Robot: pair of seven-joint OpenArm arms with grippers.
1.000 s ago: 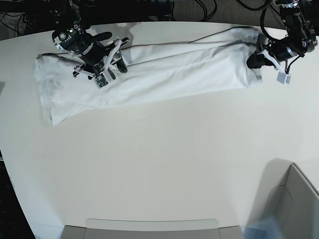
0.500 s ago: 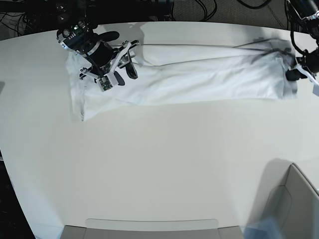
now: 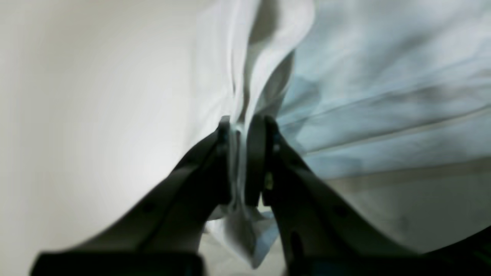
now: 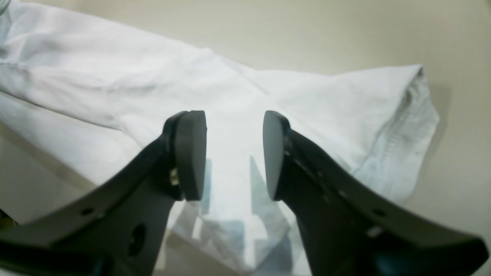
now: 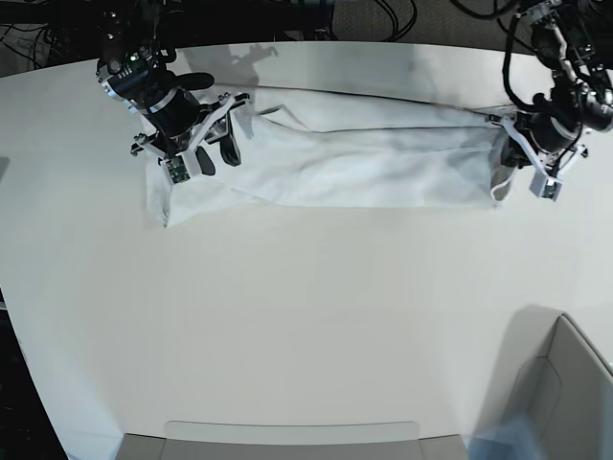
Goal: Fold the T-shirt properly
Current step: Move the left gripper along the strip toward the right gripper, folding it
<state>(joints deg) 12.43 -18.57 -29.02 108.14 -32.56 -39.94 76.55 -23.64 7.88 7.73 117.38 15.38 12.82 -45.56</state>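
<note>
Right now the T-shirt (image 5: 364, 158) lies as a long narrow band across the top of the worktop (image 5: 306, 316) in the base view, running from upper left to upper right, already folded lengthwise by the look of it.

Left hand (image 3: 241, 161), at the upper right of the base view, is clamped tight on a bunched edge of the shirt; its wrist view shows cloth pinched between the pads, with a tail hanging below them and the rest fanning up and to the right. That view is blurred, so I can't tell how many layers are caught.

Right hand (image 4: 234, 153), at the upper left of the base view, has its jaws apart with nothing between them. It sits over the wider end of the shirt, with a sleeve sticking out at the right of its wrist view. Whether the pads touch the cloth I can't tell.

Risks, my guess:
- Only one end is held. If the left hand pulls or lifts, the free end will likely drag and the lengthwise fold could open or skew.
- If the pinch holds only the top layer, the layers could slide apart and the band would go crooked.
- The right hand closing where it is may grab a single layer or bunch up a wrinkle, leaving a messy fold.
- That loose sleeve could flop out of the fold.
</note>
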